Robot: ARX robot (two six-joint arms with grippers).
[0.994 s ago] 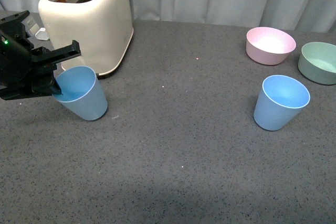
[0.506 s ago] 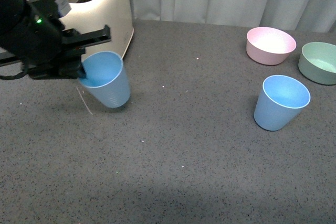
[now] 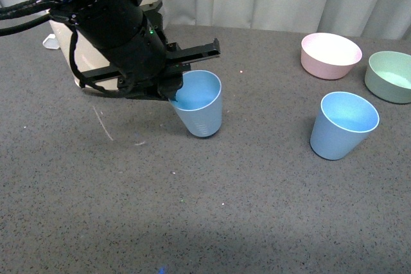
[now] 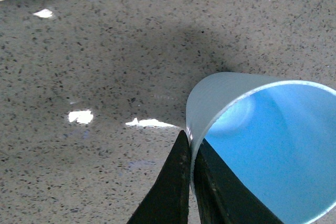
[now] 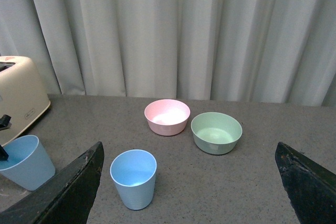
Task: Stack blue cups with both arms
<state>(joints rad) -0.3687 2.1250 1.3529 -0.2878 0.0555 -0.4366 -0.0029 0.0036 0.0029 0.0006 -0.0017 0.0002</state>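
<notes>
Held blue cup (image 3: 200,110) has moved right, rim pinched in left claw (image 4: 190,148); right claw (image 5: 189,150) spread wide.

Front: body-mounted, down over table (image 3: 257,210). Left wrist: close on held cup (image 4: 262,145). Right wrist: high, wide; shares standing cup (image 5: 133,178) with front.

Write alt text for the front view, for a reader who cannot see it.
The left gripper pinches the rim of a blue cup near the middle of a dark speckled table. A second blue cup stands to the right, with a pink bowl and a pale green bowl behind it.
</notes>
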